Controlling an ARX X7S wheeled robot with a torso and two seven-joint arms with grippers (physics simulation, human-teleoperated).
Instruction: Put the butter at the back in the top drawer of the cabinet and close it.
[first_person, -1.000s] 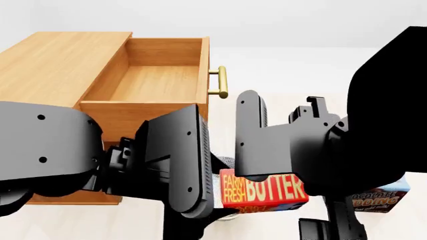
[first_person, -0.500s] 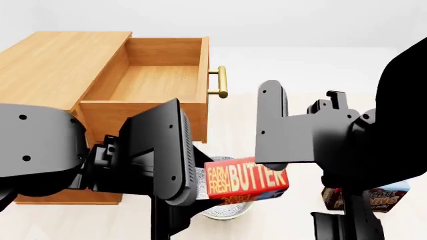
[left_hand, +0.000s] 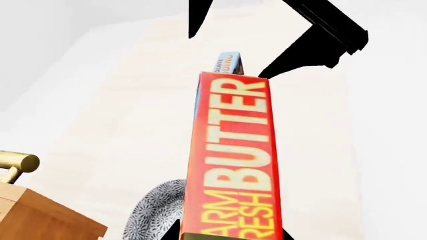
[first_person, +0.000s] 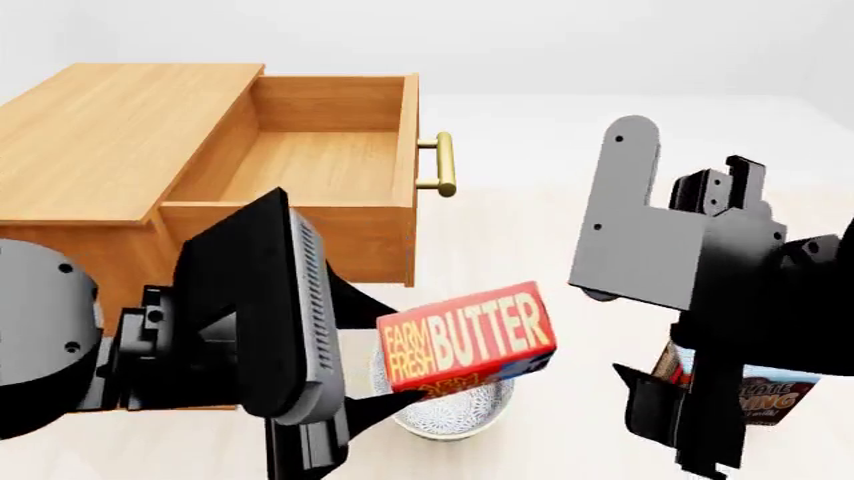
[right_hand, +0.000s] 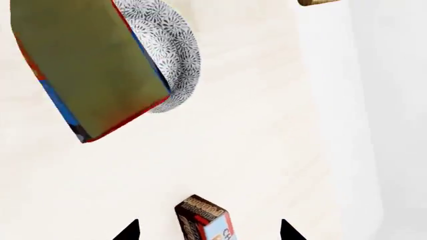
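Note:
The butter (first_person: 467, 335), a red and yellow box, hangs tilted above a patterned bowl (first_person: 447, 412), with my left gripper (first_person: 380, 350) shut on its left end. In the left wrist view the butter (left_hand: 233, 160) runs lengthwise out from between the jaws of the left gripper (left_hand: 231, 235). The cabinet (first_person: 120, 130) stands at the back left with its top drawer (first_person: 314, 160) pulled out and nothing showing inside. My right gripper (right_hand: 208, 231) is open and holds nothing, off to the right of the butter (right_hand: 87, 65).
The drawer's brass handle (first_person: 442, 165) juts toward the right. A chocolate pudding box (first_person: 761, 395) lies on the pale surface under the right gripper, also seen in the right wrist view (right_hand: 203, 220). The bowl (right_hand: 170, 55) sits below the butter.
The butter has risen and shifted left in the left gripper, toward the drawer front. The right arm has drawn away to the right, clear of the box.

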